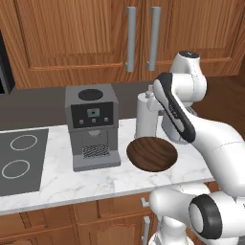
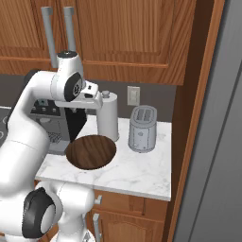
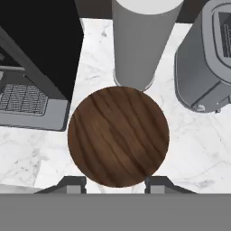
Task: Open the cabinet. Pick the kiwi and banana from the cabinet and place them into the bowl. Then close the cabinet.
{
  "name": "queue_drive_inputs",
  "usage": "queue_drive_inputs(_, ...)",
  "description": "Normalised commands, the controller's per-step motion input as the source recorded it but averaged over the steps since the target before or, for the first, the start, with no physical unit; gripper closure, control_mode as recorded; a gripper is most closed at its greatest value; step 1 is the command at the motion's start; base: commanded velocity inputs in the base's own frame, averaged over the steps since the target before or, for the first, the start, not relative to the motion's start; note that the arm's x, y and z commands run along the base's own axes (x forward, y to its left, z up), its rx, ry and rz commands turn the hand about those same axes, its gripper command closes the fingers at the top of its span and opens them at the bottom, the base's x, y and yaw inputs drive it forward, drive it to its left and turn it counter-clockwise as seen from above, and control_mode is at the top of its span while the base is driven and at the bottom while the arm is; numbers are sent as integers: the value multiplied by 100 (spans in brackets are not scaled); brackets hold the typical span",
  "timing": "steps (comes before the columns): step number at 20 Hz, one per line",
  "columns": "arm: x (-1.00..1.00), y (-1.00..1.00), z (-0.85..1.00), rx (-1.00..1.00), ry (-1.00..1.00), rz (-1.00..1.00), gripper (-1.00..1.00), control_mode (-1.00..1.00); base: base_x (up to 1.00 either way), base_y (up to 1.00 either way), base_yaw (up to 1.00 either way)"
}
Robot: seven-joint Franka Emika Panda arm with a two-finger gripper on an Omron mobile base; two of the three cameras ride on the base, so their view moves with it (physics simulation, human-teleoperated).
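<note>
My hand (image 3: 115, 181), fingers narrowly parted and holding nothing, hovers over the empty bowl (image 3: 118, 136) on the bench (image 3: 198, 149); above it the cabinet (image 1: 86, 38) is shut, so every step remains.

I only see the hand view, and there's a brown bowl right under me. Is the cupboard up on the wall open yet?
Observer: No. In the left base view both doors of the cabinet are shut.
Operator: What do I pull to open it?
Observer: Two long grey handles stand side by side where the doors meet, higher up than the bowl.
Operator: What's on the other side of the coffee machine?
Observer: A flat grey cooktop with two ring marks is set into the counter there.
</note>
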Motion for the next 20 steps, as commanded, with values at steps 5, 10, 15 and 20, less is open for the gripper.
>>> queue_drive_inputs(5,-4,2,2,1,-3,0,-100,-100,0,0,0)
queue_drive_inputs(10,-15,18,45,0,-35,0,-100,-100,0,0,0)
queue_drive_inputs(15,-31,13,67,0,-51,0,-100,-100,0,0,0)
queue_drive_inputs(20,-25,10,63,1,-48,0,-100,-100,0,0,0)
